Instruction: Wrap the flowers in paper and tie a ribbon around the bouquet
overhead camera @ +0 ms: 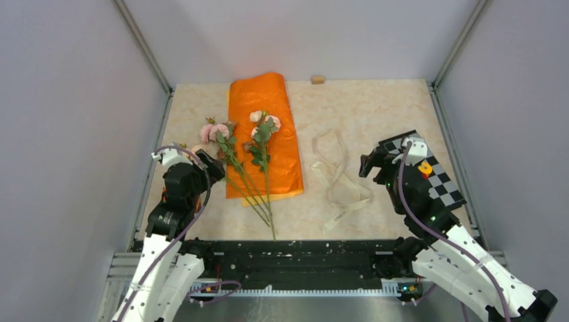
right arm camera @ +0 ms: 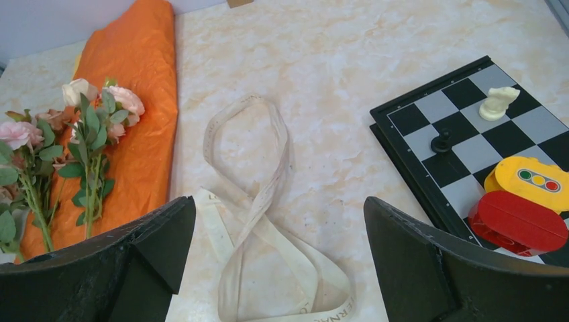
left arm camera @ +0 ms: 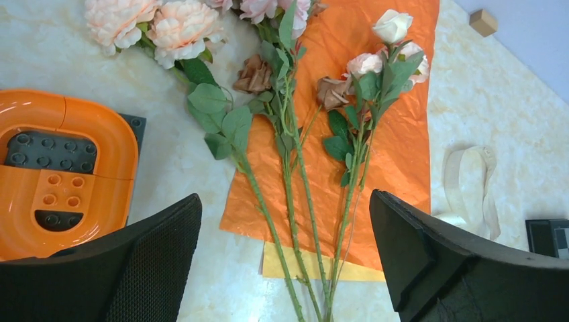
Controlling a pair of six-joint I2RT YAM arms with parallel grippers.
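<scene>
flowers (overhead camera: 258,157) lengthwise on paper (overhead camera: 263,107), blooms far, stems toward arms

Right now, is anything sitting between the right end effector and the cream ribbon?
Nothing visible does. The ribbon lies uncovered just ahead of the open right end effector; the chessboard sits off to its right.

Chessboard (right arm camera: 463,144) w/ white knight (right arm camera: 498,102) & black pawn (right arm camera: 441,141), yellow block (right arm camera: 530,180), red block (right arm camera: 520,221), orange toy (left arm camera: 80,134), sm wood block (overhead camera: 317,79)
</scene>
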